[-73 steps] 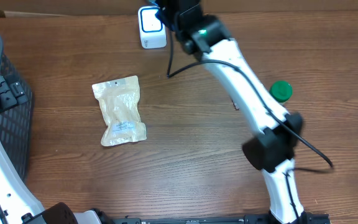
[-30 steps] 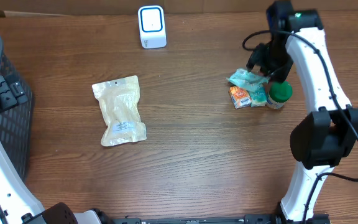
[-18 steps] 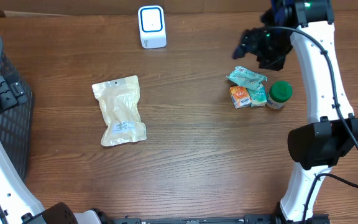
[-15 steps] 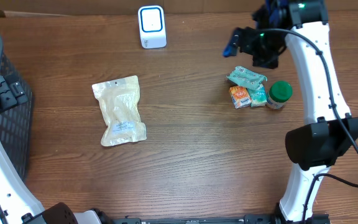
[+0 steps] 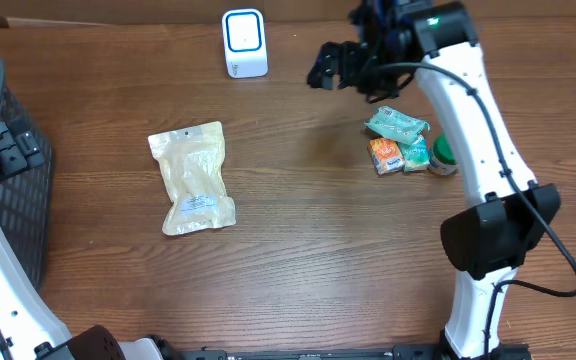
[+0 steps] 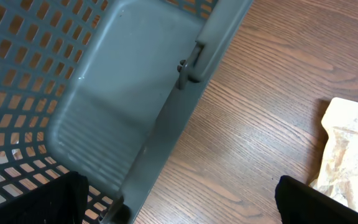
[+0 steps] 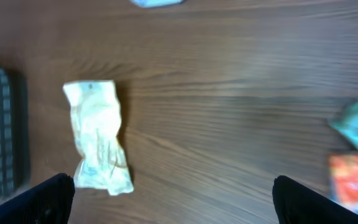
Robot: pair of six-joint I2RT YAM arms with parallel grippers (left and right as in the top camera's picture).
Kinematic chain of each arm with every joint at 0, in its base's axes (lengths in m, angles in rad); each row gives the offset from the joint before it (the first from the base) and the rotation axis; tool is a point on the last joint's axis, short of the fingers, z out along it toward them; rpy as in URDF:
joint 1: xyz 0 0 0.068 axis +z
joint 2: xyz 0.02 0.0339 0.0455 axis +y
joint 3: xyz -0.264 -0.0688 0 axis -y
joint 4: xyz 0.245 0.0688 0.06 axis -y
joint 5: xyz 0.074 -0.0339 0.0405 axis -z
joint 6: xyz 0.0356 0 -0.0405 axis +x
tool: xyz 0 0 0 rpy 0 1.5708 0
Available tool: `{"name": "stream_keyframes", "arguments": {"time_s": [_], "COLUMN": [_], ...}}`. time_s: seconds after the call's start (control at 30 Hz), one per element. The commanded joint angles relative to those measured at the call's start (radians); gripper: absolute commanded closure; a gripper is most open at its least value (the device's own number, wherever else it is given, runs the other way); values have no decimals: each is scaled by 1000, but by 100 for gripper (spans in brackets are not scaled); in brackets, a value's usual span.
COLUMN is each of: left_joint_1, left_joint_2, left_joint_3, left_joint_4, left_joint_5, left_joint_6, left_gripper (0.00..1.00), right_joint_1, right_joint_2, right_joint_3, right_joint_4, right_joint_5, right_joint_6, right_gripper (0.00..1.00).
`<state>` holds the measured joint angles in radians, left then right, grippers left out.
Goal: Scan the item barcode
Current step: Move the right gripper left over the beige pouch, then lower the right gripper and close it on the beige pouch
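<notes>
Our right claw [image 5: 324, 66], jaws wide and empty, has swung left off the packets [image 5: 398, 140] it hung over a second ago and is now near the scanner [image 5: 244, 43]. A green-lidded jar [image 5: 443, 152] sits beside the packets, half hidden by the arm. The pouch [image 5: 192, 178] lies flat on the desk [image 5: 298, 250], untouched. Our left claw [image 6: 179, 205] gapes empty over the basket [image 6: 104, 93] rim.

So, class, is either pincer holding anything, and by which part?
Nothing is held: both the right pincer and the left pincer are open and empty.
</notes>
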<state>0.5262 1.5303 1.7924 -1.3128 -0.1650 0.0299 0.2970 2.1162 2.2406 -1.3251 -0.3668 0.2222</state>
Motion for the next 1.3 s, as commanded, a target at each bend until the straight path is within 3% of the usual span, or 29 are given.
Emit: {"name": "stream_keyframes", "arguments": {"time_s": [0.0, 0.2, 0.4, 0.7, 1.27], "left_joint_1": [3, 3, 3, 3, 3], "left_joint_2": [0, 0, 0, 0, 0], "left_joint_3": [16, 16, 16, 16, 16], "left_joint_4": [1, 1, 1, 1, 1], "left_joint_5": [1, 1, 1, 1, 1], "left_joint_6": [15, 15, 16, 16, 15], "left_gripper": [1, 1, 0, 0, 0], "right_joint_1": [95, 200, 297, 428, 455], "right_joint_2": [-12, -12, -12, -12, 22], "right_joint_3": [-64, -205, -412, -736, -819], "right_joint_4": [68, 260, 542, 961, 1112], "right_joint_5": [-11, -13, -13, -8, 41], "right_joint_6": [-18, 45, 172, 175, 228], "right_gripper": [0, 1, 9, 13, 6]}}
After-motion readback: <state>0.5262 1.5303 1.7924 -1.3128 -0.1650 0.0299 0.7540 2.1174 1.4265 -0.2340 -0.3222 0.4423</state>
